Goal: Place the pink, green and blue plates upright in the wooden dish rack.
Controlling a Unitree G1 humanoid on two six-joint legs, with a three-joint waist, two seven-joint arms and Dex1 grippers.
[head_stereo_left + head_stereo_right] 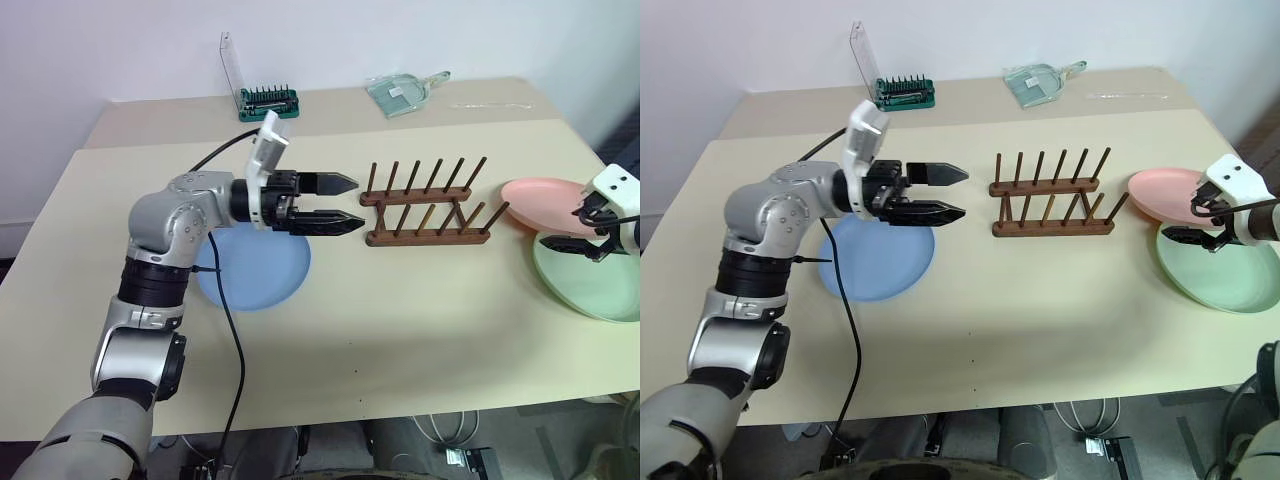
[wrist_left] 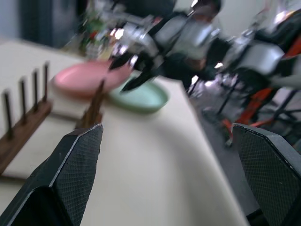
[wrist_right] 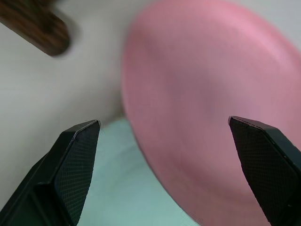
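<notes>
Three plates lie flat on the counter; the pink plate, overlapping the green plate, is faced by the right gripper, fingers spread, empty, far nearer than the left gripper, likewise spread.

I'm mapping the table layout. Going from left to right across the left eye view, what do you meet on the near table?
Blue plate → left end effector → wooden dish rack → pink plate. The green plate and right end effector overlap the pink plate's span, so I leave them unordered.
</notes>
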